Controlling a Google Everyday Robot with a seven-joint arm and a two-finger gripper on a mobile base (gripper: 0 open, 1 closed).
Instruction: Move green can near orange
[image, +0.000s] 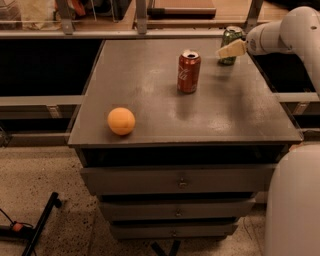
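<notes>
Camera view, green can (233, 36) upright, hand (224, 50) seemingly against its front

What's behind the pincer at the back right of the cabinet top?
The green can, upright near the back right corner of the cabinet top. Its silver top and upper body show; the pincer covers its middle, so contact cannot be judged.

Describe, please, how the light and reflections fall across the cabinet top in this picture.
Camera view: the cabinet top has a dull sheen, with a faint reflection in front of the red can; the orange at the front left is evenly lit; the pale gripper, at the green can in the far right corner, looks bright.
</notes>
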